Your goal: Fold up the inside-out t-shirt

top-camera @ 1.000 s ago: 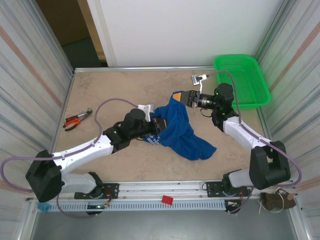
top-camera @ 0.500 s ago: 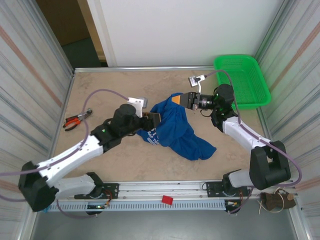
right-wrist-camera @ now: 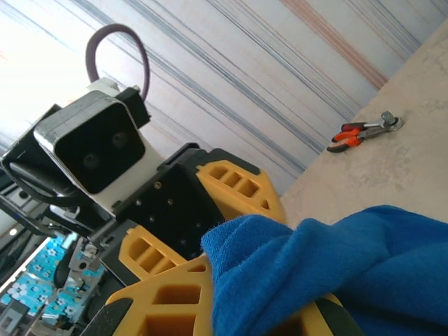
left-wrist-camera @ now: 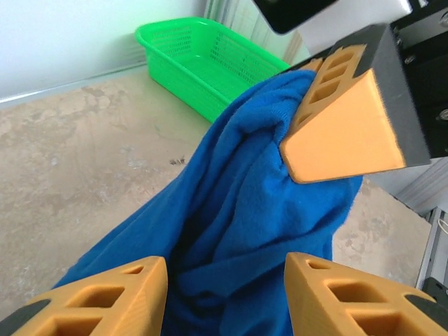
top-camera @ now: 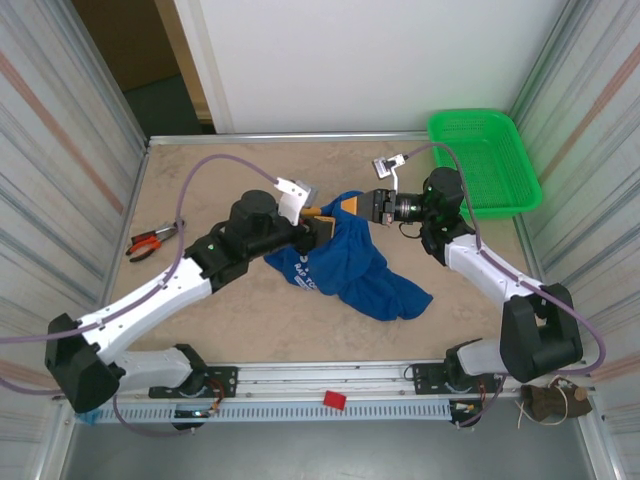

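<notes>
Over the counter (top-camera: 270, 330) middle, the right hand (top-camera: 352, 206) pinches a raised fold of the inside-out t-shirt (top-camera: 350, 265); the left hand (top-camera: 322, 225) (jaws apart) straddles cloth beside it.

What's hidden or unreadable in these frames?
- Top view: the white print on the t-shirt is too small to read, and bunched folds hide the collar and sleeves.
- Right gripper: fingertips buried in cloth, in the top and right wrist views.
- Left wrist view: the bottom edge crops the fingers of the left gripper; contact with the cloth is unclear.
</notes>
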`<state>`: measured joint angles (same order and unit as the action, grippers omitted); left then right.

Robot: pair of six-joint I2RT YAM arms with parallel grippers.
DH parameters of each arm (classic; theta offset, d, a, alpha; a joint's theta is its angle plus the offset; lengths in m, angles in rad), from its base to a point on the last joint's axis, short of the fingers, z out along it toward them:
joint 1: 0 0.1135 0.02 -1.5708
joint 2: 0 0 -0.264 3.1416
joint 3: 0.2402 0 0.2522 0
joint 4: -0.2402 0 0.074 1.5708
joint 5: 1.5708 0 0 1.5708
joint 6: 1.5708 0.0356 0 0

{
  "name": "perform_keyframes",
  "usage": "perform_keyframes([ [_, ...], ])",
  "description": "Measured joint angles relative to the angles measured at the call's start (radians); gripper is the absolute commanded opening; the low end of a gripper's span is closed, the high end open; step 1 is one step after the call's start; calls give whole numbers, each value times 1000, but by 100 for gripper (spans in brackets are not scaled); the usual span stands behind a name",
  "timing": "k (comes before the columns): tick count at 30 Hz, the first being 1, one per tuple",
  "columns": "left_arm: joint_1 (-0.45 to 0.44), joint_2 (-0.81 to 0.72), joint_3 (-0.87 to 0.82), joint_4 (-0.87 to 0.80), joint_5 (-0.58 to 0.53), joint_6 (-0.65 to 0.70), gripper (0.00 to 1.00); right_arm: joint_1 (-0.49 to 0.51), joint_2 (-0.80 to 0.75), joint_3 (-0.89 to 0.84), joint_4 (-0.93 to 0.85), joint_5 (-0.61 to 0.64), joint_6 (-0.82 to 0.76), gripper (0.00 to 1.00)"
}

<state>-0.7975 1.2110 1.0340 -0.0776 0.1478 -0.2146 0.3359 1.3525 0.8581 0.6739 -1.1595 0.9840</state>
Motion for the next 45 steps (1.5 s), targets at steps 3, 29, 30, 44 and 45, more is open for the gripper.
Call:
perform_keyframes([
  [3,0,30,9,10,37,6,48,0,-11,0,-15,3,-6,0],
  [29,142,142,348,-129,258,-371,0,145,-197,-43,-447,276,-373,38],
  [30,142,142,372,-144,267,-389,0,150,-188,-56,-459,296,-392,16],
  [44,175,114,375,-286,332,-508,0,-80,-93,-64,-620,558,-426,43],
  [45,175,114,365,-283,335,-525,0,-77,-95,-53,-658,574,-428,53],
])
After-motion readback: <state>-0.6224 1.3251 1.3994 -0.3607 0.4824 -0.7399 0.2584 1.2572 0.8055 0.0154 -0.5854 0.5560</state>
